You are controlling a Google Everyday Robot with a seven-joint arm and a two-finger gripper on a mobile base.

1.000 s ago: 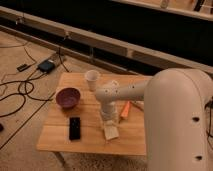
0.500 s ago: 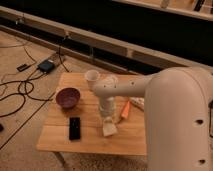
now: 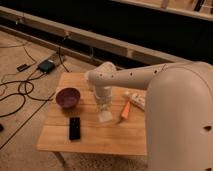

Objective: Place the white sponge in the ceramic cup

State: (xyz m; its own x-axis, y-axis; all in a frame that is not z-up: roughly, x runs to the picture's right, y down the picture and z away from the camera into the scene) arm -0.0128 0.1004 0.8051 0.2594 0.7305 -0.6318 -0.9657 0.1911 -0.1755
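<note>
The white sponge (image 3: 105, 117) hangs from my gripper (image 3: 103, 109), which points straight down over the middle of the wooden table (image 3: 95, 142) and is shut on the sponge's top. The sponge is several centimetres above the tabletop. The ceramic cup (image 3: 88, 78) stands at the far side of the table, behind the gripper. It is mostly hidden by the arm's white wrist (image 3: 102, 75), and only its left edge shows.
A dark purple bowl (image 3: 68, 97) sits at the table's left. A black remote-like bar (image 3: 74, 128) lies near the front left. An orange stick (image 3: 125, 110) and a long white packet (image 3: 136, 100) lie right of the gripper. Cables and a box (image 3: 46, 66) are on the floor at left.
The gripper has moved away from the table's front toward the cup, and the sponge has moved with it.
</note>
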